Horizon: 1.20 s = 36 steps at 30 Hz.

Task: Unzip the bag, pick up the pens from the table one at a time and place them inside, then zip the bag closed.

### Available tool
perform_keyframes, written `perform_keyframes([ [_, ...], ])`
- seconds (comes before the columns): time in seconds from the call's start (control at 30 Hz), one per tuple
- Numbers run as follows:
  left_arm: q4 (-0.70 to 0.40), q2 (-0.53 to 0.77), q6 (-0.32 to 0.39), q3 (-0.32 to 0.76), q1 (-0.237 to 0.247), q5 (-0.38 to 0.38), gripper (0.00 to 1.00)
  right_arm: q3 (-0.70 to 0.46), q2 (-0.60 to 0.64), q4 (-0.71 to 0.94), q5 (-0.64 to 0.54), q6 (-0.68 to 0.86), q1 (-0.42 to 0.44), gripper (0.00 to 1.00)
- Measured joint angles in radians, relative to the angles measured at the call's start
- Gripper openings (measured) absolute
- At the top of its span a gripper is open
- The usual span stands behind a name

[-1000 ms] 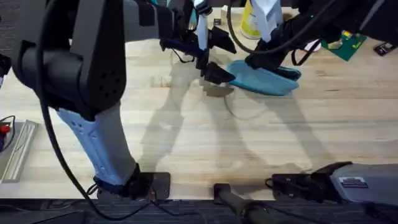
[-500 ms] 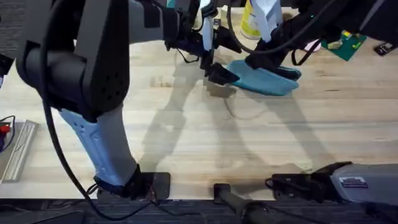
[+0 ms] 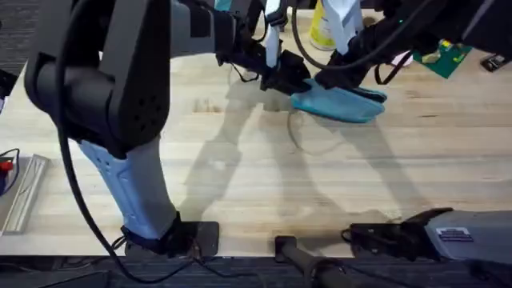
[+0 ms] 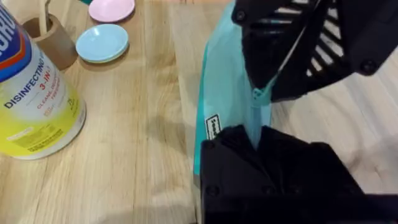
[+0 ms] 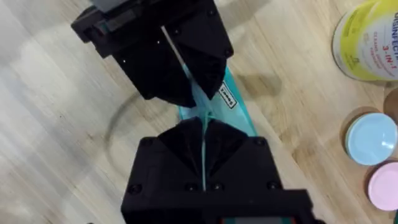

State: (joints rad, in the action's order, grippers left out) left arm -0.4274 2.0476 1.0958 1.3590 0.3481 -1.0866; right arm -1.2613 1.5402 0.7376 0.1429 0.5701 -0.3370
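Two robot arms meet over the bag (image 3: pixel 340 103) at the far side of the worktop (image 3: pixel 240 176), reaching out from bases at its near edge. The turquoise pouch is held up above the wood, its long axis running left to right. The left gripper (image 3: pixel 290 82) bears on its left end, fingers (image 4: pixel 273 168) drawn narrow with a strip of the fabric showing between them. The right gripper (image 3: pixel 336 78) comes down on the pouch's top edge just beside it, fingers (image 5: pixel 199 155) closed to a slit on the zipper line, apparently the pull. Both are equally near; any unzipping travels along that left-right axis. Beyond stand a yellow wipes canister (image 4: pixel 34 93) and a light-blue dish (image 4: pixel 102 42).
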Motion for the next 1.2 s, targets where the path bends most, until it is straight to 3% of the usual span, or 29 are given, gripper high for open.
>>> perform_keyframes([
  [0.5,-0.002,0.000,0.000,0.000,0.000,0.001,0.043,-0.001,-0.002,0.041,0.000,0.004,0.011,0.032],
  [1.2,0.012,0.000,0.000,0.000,0.003,0.000,0.042,-0.013,-0.034,0.282,0.011,0.088,0.215,0.032],
])
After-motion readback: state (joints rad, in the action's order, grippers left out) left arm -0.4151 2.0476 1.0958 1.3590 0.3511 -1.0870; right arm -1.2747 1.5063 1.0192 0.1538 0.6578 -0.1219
